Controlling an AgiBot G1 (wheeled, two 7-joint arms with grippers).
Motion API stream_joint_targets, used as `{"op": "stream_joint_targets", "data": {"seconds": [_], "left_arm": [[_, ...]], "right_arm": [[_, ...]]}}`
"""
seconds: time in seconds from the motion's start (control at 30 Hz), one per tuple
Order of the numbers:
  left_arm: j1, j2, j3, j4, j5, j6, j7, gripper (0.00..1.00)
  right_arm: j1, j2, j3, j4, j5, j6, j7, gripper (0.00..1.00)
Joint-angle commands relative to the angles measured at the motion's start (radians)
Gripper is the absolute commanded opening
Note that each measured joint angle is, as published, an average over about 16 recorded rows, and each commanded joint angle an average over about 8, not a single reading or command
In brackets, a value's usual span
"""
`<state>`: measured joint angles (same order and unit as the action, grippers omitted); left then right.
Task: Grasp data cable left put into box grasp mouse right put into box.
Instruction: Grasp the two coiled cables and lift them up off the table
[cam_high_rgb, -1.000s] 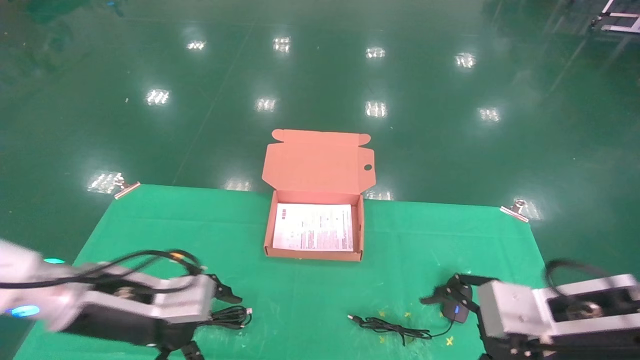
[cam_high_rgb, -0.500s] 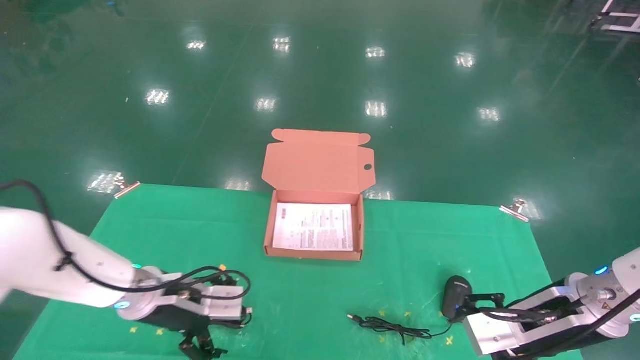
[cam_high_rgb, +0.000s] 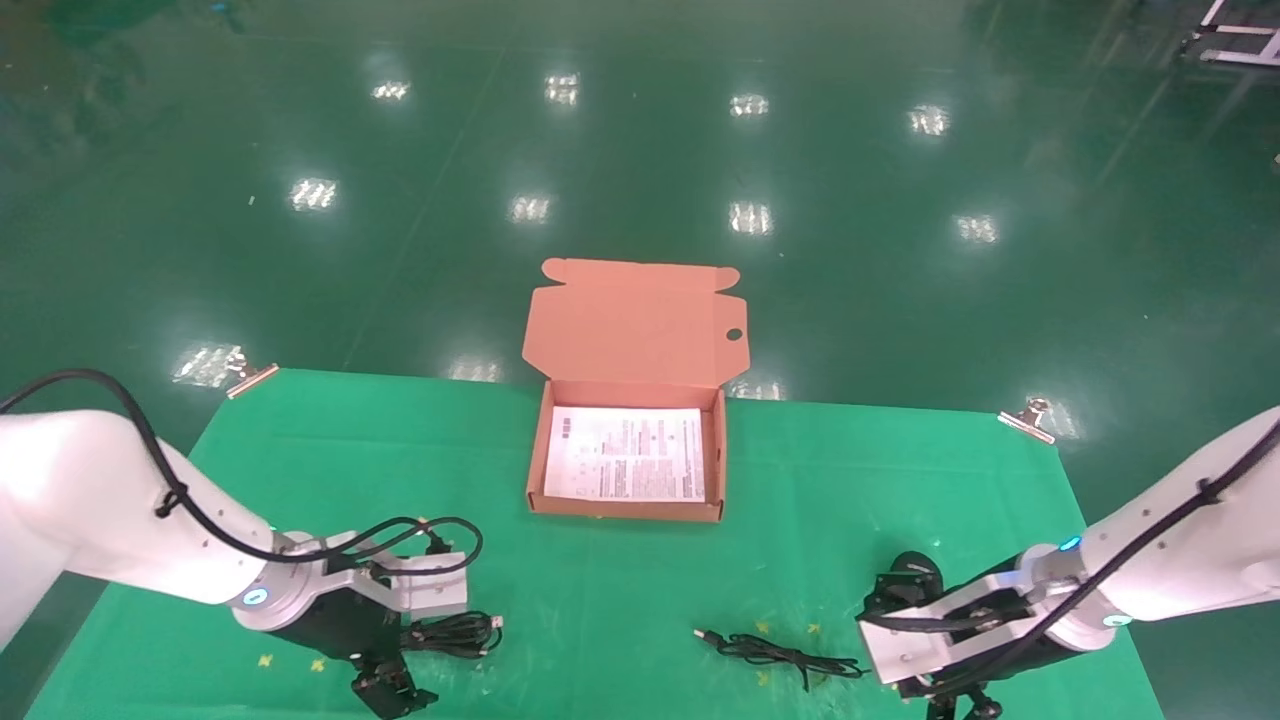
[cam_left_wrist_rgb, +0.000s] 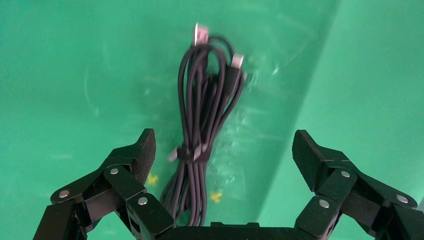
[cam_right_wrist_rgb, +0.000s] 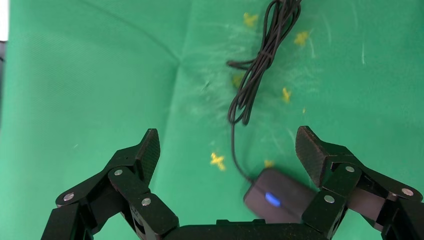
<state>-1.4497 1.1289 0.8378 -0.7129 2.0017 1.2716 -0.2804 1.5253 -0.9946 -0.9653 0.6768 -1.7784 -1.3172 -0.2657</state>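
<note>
The data cable (cam_high_rgb: 460, 633) lies coiled on the green mat at the near left. My left gripper (cam_high_rgb: 390, 692) hovers over it, open; in the left wrist view the data cable (cam_left_wrist_rgb: 200, 115) runs between the spread jaws of the left gripper (cam_left_wrist_rgb: 225, 147), nearer one finger, untouched. The black mouse (cam_high_rgb: 905, 585) sits at the near right, its loose cord (cam_high_rgb: 780, 655) trailing left. My right gripper (cam_right_wrist_rgb: 228, 140) is open above the mouse (cam_right_wrist_rgb: 280, 197), which lies close to one finger. The orange-brown box (cam_high_rgb: 536, 460) stands open mid-table with a white sheet inside.
The box lid (cam_high_rgb: 630, 325) stands upright behind the box. Metal clips (cam_high_rgb: 250, 375) (cam_high_rgb: 1028, 420) hold the mat's far corners. Small yellow marks (cam_right_wrist_rgb: 217, 160) dot the mat near the mouse cord (cam_right_wrist_rgb: 260, 70). The mat's front edge lies just under both arms.
Both arms have dropped away from the camera toward the mat. The left gripper now straddles the data cable and the right gripper hangs over the mouse. Cable and mouse have not moved.
</note>
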Motion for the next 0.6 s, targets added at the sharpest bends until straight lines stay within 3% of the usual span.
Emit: {"op": "stream_joint_targets", "data": {"seconds": [0.03, 0.43, 0.47, 0.6], "left_arm": [[-0.003, 0.006, -0.003, 0.041, -0.005, -0.006, 0.007, 1.0], [-0.021, 0.048, -0.012, 0.222, -0.017, -0.07, 0.095, 0.98], [-0.023, 0.05, -0.012, 0.231, -0.017, -0.074, 0.1, 0.89], [-0.029, 0.058, -0.013, 0.263, -0.018, -0.084, 0.117, 0.39]], "right_arm": [[-0.005, -0.025, -0.002, -0.036, -0.003, 0.021, -0.021, 1.0], [-0.002, -0.169, -0.016, -0.264, -0.034, 0.14, -0.095, 1.0], [-0.001, -0.178, -0.016, -0.279, -0.035, 0.147, -0.099, 0.93], [0.0, -0.209, -0.017, -0.329, -0.039, 0.175, -0.113, 0.43]]}}
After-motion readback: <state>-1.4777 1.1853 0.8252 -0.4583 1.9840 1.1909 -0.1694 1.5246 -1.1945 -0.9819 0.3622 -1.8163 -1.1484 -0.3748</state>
